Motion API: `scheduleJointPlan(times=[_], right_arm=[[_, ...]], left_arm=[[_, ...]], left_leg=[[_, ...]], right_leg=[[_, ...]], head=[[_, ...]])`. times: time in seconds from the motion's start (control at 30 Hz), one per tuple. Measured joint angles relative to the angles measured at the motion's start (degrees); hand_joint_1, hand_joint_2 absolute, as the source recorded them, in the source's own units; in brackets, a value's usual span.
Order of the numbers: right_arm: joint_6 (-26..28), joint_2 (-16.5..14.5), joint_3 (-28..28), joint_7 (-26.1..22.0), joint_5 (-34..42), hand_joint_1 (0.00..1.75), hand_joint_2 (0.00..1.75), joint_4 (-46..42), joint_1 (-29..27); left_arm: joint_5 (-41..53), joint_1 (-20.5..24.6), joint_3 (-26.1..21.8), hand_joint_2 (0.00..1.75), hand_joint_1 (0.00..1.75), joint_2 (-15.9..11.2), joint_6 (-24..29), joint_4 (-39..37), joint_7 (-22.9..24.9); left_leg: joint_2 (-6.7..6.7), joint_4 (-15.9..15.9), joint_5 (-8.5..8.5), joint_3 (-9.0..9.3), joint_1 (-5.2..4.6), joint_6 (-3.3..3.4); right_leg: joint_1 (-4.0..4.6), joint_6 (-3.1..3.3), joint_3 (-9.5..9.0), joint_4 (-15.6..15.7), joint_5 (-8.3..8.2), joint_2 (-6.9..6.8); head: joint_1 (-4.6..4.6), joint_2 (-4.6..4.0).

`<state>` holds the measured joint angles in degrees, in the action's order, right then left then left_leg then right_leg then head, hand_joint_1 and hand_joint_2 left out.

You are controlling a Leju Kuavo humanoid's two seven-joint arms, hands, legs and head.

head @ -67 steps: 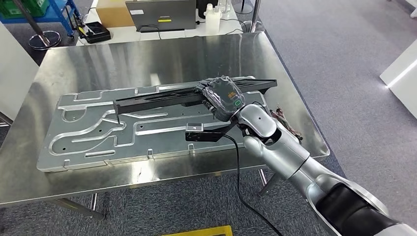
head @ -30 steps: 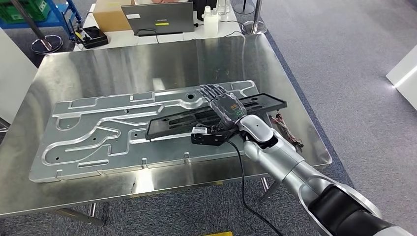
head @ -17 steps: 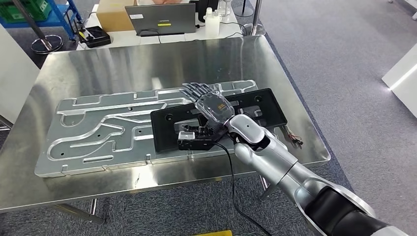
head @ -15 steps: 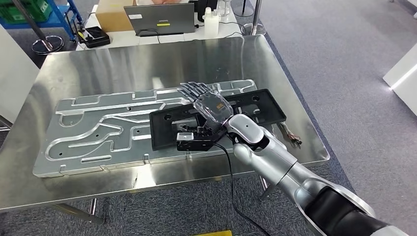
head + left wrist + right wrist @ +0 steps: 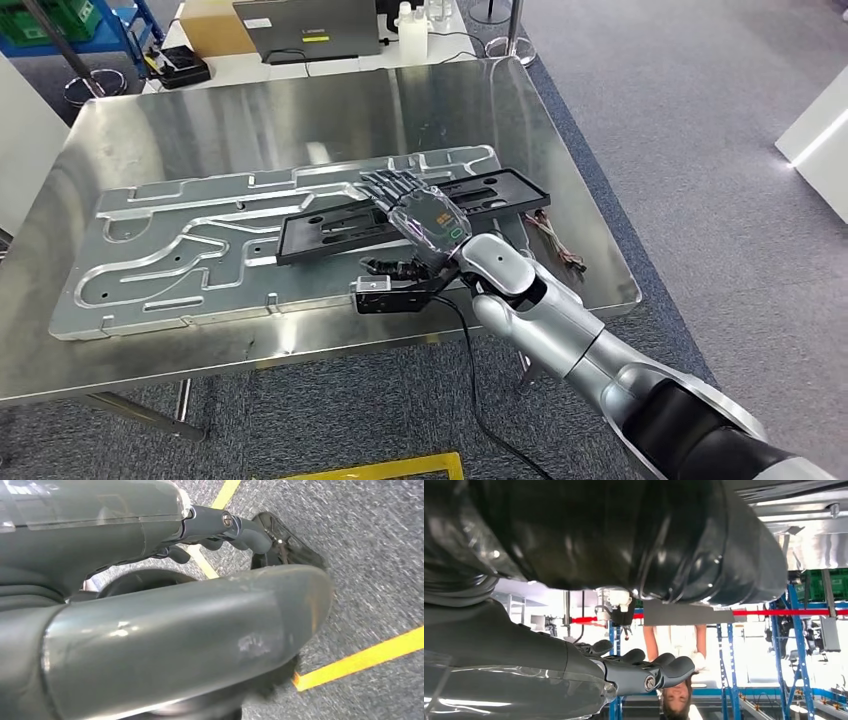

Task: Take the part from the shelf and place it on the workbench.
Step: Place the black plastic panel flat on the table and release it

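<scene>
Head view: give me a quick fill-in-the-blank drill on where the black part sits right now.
The black part lies on the ____ plate.
The right robot hand reaches over the part with its fingers ____.
The plate sits on the steel ____.
The loose wires lie to the plate's ____.

Missing words: grooved metal; spread; workbench; right

From my head view, the right hand (image 5: 418, 215) covers the middle of the black part (image 5: 330, 222), but its fingers (image 5: 385, 184) are open and do not grip it. Beyond the fingers, the laptop (image 5: 305, 25) and bottle (image 5: 407, 20) are cut off by the frame edge. The left hand (image 5: 150, 535) is blurred close up; its fingers hold nothing.
</scene>
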<state>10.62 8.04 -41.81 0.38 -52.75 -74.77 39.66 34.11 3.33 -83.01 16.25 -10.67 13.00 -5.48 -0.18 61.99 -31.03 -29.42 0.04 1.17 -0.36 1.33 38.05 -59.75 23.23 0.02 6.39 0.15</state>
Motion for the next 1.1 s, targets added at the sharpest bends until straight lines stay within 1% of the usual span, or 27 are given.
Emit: scheduleJointPlan(times=[0.07,0.13,0.17,0.2,0.23,0.3,0.33,0.37,0.4,0.43,0.47,0.53,0.6,0.67,0.7,0.73,0.77,0.8,0.83,0.87,0.9,0.93,0.97,1.0,1.03,1.07,1.1], right_arm=[[0.16,0.09,0.01,-0.07,0.0,0.0,0.0,-0.19,0.01],[0.34,0.21,0.03,-0.27,0.03,0.0,0.0,-0.25,0.01],[0.38,0.32,0.04,-0.34,0.04,0.0,0.0,-0.29,0.01],[0.39,0.44,0.05,-0.37,0.02,0.0,0.0,-0.35,0.03],[0.38,0.57,0.07,-0.33,-0.01,0.0,0.0,-0.44,0.04],[0.37,0.66,0.07,-0.13,-0.07,0.0,0.0,-0.66,-0.09],[0.39,0.79,0.08,-0.01,-0.08,0.0,0.0,-0.78,-0.27],[0.5,0.99,0.08,0.08,-0.08,0.0,0.0,-0.9,-0.5],[0.7,1.3,0.09,0.05,-0.08,0.0,0.0,-1.04,-0.76],[1.0,1.7,0.13,-0.11,-0.08,0.0,0.0,-1.24,-1.01],[1.28,2.07,0.2,-0.28,-0.07,0.0,0.0,-1.54,-1.21],[1.58,2.79,0.51,-0.44,-0.06,0.0,0.0,-2.63,-1.51],[1.6,3.61,0.87,-0.3,-0.01,0.0,0.0,-3.97,-1.93],[1.77,4.69,1.18,-0.45,0.22,0.0,0.0,-5.02,-2.68],[1.93,5.24,1.36,-0.67,0.4,0.0,0.0,-5.46,-3.11],[2.08,5.72,1.58,-0.9,0.57,0.0,0.0,-5.87,-3.56],[2.19,6.23,1.81,-1.08,0.71,0.0,0.0,-6.24,-3.94],[2.24,6.63,2.01,-1.19,0.78,0.0,0.0,-6.57,-4.35],[2.24,6.99,2.14,-1.2,0.82,0.0,0.0,-6.86,-4.76],[2.22,7.31,2.23,-1.17,0.84,0.0,0.0,-7.12,-5.17],[2.16,7.54,2.3,-1.1,0.84,0.0,0.0,-7.39,-5.56],[2.07,7.75,2.37,-1.01,0.85,0.0,0.0,-7.7,-5.91],[2.0,8.07,2.48,-0.94,0.92,0.0,0.0,-8.03,-6.19],[2.0,8.36,2.62,-0.96,1.05,0.0,0.0,-8.37,-6.41],[2.11,8.73,2.83,-1.11,1.25,0.0,0.0,-8.64,-6.63],[2.32,9.15,3.07,-1.34,1.45,0.0,0.0,-8.85,-6.85],[2.52,9.45,3.28,-1.58,1.61,0.0,0.0,-8.97,-7.07]], left_arm=[[0.01,0.01,0.0,0.0,0.0,-0.08,0.0,0.05,-0.08],[0.01,0.01,-0.01,0.0,0.0,-0.1,-0.01,0.08,-0.18],[0.01,0.04,-0.01,0.0,0.0,-0.09,-0.02,0.08,-0.2],[0.01,0.06,-0.01,0.0,0.0,-0.08,0.01,0.09,-0.2],[0.03,0.06,-0.01,0.0,0.0,-0.07,0.11,0.09,-0.16],[0.17,0.05,0.0,0.0,0.0,-0.08,0.44,0.09,-0.04],[0.27,0.04,0.0,0.0,0.0,-0.08,0.65,0.09,0.01],[0.36,0.02,0.0,0.0,0.0,-0.07,0.81,0.09,0.03],[0.44,0.0,0.0,0.0,0.0,-0.03,0.94,0.09,0.05],[0.54,-0.03,0.0,0.0,0.0,0.02,1.04,0.09,0.1],[0.66,-0.06,0.01,0.0,0.0,0.06,1.08,0.1,0.16],[0.93,-0.1,0.02,0.0,0.0,0.1,1.15,0.14,0.36],[1.08,-0.1,0.02,0.0,0.0,0.11,1.44,0.21,0.58],[1.16,-0.2,0.02,0.0,0.0,0.13,1.98,0.36,0.72],[1.21,-0.27,0.02,0.0,0.0,0.15,2.26,0.43,0.75],[1.26,-0.34,0.02,0.0,0.0,0.18,2.48,0.49,0.77],[1.28,-0.37,0.02,0.0,0.0,0.2,2.66,0.56,0.8],[1.3,-0.38,0.02,0.0,0.0,0.22,2.81,0.63,0.82],[1.32,-0.38,0.02,0.0,0.0,0.23,2.92,0.73,0.85],[1.34,-0.37,0.02,0.0,0.0,0.23,3.03,0.84,0.87],[1.37,-0.36,0.02,0.0,0.0,0.23,3.1,0.92,0.87],[1.38,-0.34,0.02,0.0,0.0,0.23,3.14,0.98,0.87],[1.38,-0.3,0.02,0.0,0.0,0.23,3.1,1.02,0.9],[1.36,-0.25,0.03,0.0,0.0,0.22,3.01,1.09,0.92],[1.33,-0.18,0.03,0.0,0.0,0.24,2.9,1.17,0.95],[1.28,-0.12,0.03,0.0,0.0,0.25,2.78,1.25,0.96],[1.24,-0.08,0.03,0.0,0.0,0.27,2.68,1.32,0.96]], left_leg=[[-0.01,-3.94,0.4,1.96,-0.51,0.57],[0.03,-4.78,1.63,1.68,-0.6,0.74],[0.17,-5.33,2.42,1.5,-0.46,0.92],[0.34,-5.84,3.37,1.09,-0.27,1.18],[0.52,-6.25,4.31,0.49,-0.07,1.43],[0.74,-6.27,5.74,-1.23,-0.16,1.74],[0.77,-6.15,6.35,-2.19,-0.17,1.73],[0.79,-5.93,6.91,-3.14,-0.15,1.67],[0.8,-5.59,7.41,-4.15,-0.09,1.55],[0.78,-5.12,7.82,-5.14,-0.02,1.37],[0.77,-4.5,8.15,-6.09,0.04,1.13],[0.73,-3.28,8.65,-7.6,-0.03,0.5],[0.7,-2.77,9.26,-8.19,-0.16,-0.19],[0.61,-2.67,9.58,-8.44,-0.04,-0.91],[0.56,-1.96,8.49,-8.85,0.07,-1.23],[0.51,-0.35,6.33,-9.49,0.19,-1.53],[0.51,2.36,3.27,-10.28,0.34,-1.79],[0.52,5.9,0.19,-11.12,0.42,-2.04],[0.53,9.52,-1.88,-11.71,0.5,-2.21],[0.53,12.37,-2.51,-11.8,0.55,-2.3],[0.53,13.71,-1.78,-11.19,0.55,-2.27],[0.51,13.12,-0.17,-9.69,0.55,-2.11],[0.49,10.5,1.35,-7.11,0.5,-1.78],[0.46,6.29,1.76,-3.66,0.35,-1.28],[0.43,1.52,1.29,-0.18,0.19,-0.81],[0.4,-2.24,0.49,2.34,-0.03,-0.39],[0.38,-4.63,-0.24,3.73,-0.26,-0.04]], right_leg=[[-0.22,-0.66,0.06,0.36,-0.92,-0.08],[-0.4,-1.47,0.06,0.89,-1.82,-0.14],[-0.41,-1.78,0.26,0.85,-1.53,-0.11],[-0.38,-2.02,0.66,0.08,-0.18,-0.07],[-0.4,-2.23,1.33,-1.88,2.24,-0.03],[-0.56,-2.63,2.86,-8.38,7.96,-0.01],[-0.66,-2.84,3.36,-11.7,9.55,-0.02],[-0.77,-3.05,3.29,-13.81,9.75,-0.02],[-0.9,-3.25,2.4,-14.23,8.71,-0.02],[-1.06,-3.41,0.56,-12.65,7.05,-0.03],[-1.24,-3.54,-2.08,-9.36,5.88,-0.04],[-1.14,-3.33,-7.04,-2.06,6.14,-0.01],[-0.77,-2.59,-8.63,1.05,7.3,0.05],[-0.82,-1.56,-8.09,1.28,6.56,-0.08],[-0.87,-0.98,-7.64,1.34,5.97,-0.2],[-0.99,-0.51,-7.04,1.46,5.3,-0.34],[-0.99,-0.21,-6.29,1.45,4.62,-0.44],[-0.94,-0.03,-5.38,1.41,3.94,-0.45],[-0.88,0.0,-4.44,1.34,3.25,-0.45],[-0.83,-0.02,-3.44,1.25,2.55,-0.44],[-0.78,-0.09,-2.47,1.13,1.88,-0.43],[-0.73,-0.19,-1.56,1.05,1.23,-0.4],[-0.67,-0.34,-0.77,1.0,0.58,-0.36],[-0.58,-0.54,-0.19,0.96,-0.02,-0.33],[-0.52,-0.81,0.18,0.96,-0.59,-0.36],[-0.53,-1.14,0.33,1.1,-1.18,-0.48],[-0.6,-1.53,0.33,1.32,-1.78,-0.62]], head=[[0.0,0.0],[-0.01,0.0],[0.0,0.0],[0.01,0.0],[0.01,0.0],[0.01,0.0],[0.01,0.0],[0.01,0.0],[0.01,0.0],[0.01,0.0],[0.01,0.0],[0.0,0.0],[-0.01,0.0],[-0.01,0.0],[-0.02,0.0],[-0.03,0.0],[-0.03,0.0],[-0.04,0.0],[-0.04,0.0],[-0.04,0.0],[-0.04,0.0],[-0.04,0.0],[-0.04,0.0],[-0.04,0.0],[-0.03,0.0],[-0.03,0.0],[-0.02,0.0]])
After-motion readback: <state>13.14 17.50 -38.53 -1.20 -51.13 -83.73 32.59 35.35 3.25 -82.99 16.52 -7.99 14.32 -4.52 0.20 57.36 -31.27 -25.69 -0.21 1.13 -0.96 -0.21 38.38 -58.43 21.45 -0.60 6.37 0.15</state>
